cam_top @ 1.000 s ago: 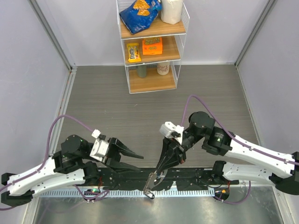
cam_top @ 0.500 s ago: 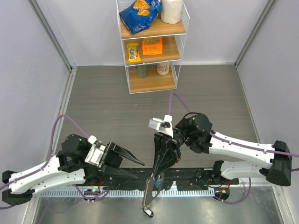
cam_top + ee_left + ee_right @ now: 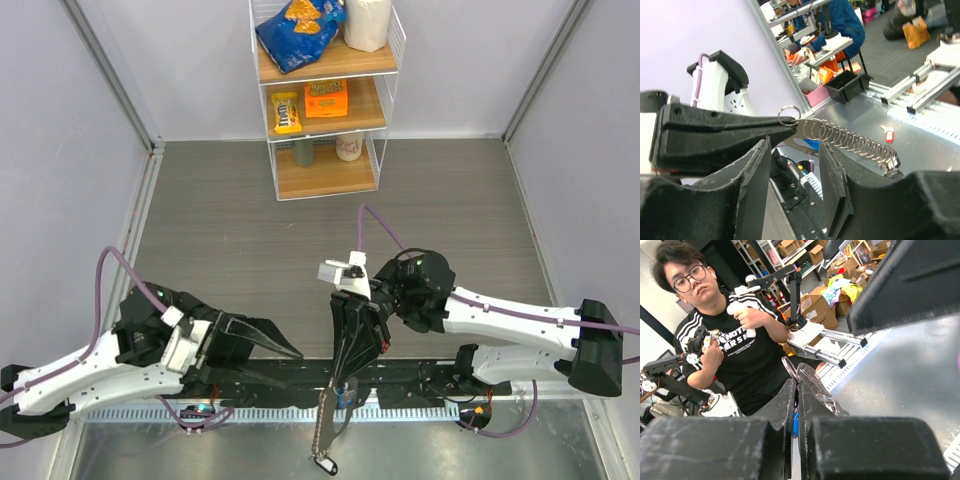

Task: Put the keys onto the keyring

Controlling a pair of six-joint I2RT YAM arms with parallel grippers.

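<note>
- Pale lilac wall panels (image 3: 60, 150) with aluminium corner posts close in the left, right and far sides of a grey wood-grain table (image 3: 300, 240). A brushed metal sheet (image 3: 450, 455) runs along the near edge, below the arm bases.
- A white wire rack with wooden shelves (image 3: 320, 178) stands against the far wall, well apart from both arms, with a broad stretch of table between.
- The white-and-black left arm (image 3: 90, 370) lies low at the near left, and its left gripper (image 3: 285, 358) points right toward the middle. Its black fingers (image 3: 752, 185) stand apart with nothing between them—released.
- The white-and-black right arm (image 3: 510, 320) reaches in from the right. Its right gripper (image 3: 346, 372) points down over the near edge, near the left gripper's tips but not touching them.
- The right gripper is clenched on the keyring (image 3: 323, 425), pinching the top of its thin silver coiled spring (image 3: 850, 140). The rest hangs free over the metal sheet.
- A sliver of blue tag (image 3: 796, 424) shows between the shut pads.
- A small red tag (image 3: 888, 134) lies on the metal sheet, apart from the spring.
- A small dark piece (image 3: 322, 465) hangs at the spring's lower end—too small to identify. The keys cannot be made out in any view.
</note>
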